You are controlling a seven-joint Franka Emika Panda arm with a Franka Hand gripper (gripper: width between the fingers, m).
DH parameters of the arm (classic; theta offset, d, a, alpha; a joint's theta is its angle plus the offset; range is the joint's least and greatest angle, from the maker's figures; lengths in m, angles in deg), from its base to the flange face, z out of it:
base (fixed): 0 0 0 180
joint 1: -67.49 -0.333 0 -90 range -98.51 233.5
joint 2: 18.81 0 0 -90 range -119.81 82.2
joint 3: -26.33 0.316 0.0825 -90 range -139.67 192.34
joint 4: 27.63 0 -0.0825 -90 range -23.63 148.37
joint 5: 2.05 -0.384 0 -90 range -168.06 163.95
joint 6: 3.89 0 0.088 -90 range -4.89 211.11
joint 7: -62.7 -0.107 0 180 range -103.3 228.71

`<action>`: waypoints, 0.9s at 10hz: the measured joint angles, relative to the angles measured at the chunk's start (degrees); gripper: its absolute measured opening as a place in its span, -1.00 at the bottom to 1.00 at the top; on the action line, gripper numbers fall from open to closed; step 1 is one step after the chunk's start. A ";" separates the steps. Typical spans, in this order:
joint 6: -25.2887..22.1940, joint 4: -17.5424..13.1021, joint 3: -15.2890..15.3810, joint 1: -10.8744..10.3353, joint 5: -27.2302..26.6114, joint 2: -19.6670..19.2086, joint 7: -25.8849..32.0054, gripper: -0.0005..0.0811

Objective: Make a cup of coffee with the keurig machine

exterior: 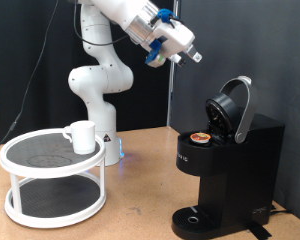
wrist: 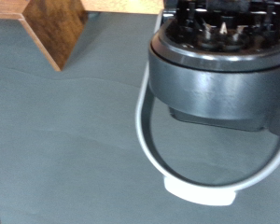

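In the exterior view's lower left stands a white two-tier round rack (exterior: 20, 212), nearest the camera. The cup (exterior: 82, 136) sits upright on its dark top shelf, toward that shelf's right edge, handle turned left.

At the lower right stands the keurig machine (exterior: 230, 180), well apart from the rack. Its domed lid (exterior: 233, 108) is tipped open, silver handle arched over it, and a small brown-topped pod (exterior: 200, 138) rests in the open chamber. The round drip base (exterior: 195, 217) carries no cup.

Farther back, in the upper middle of the frame, the gripper (exterior: 196, 57) hangs in the air above and left of the lid, touching nothing and holding nothing; its fingers are spread.

The wrist view looks at the raised lid and its silver handle (wrist: 201, 189) against a grey surface.
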State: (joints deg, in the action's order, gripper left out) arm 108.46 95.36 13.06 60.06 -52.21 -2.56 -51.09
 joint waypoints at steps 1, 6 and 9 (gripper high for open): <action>-4.04 -2.91 -0.52 0.15 1.09 -2.28 -1.06 0.81; -4.67 -5.06 1.94 -1.29 -1.32 -3.96 -4.26 0.81; -3.47 -8.45 5.63 -2.50 -1.00 -6.91 -8.92 0.81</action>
State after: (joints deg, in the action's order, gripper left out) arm 104.99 86.91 18.69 57.56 -53.21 -9.47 -60.01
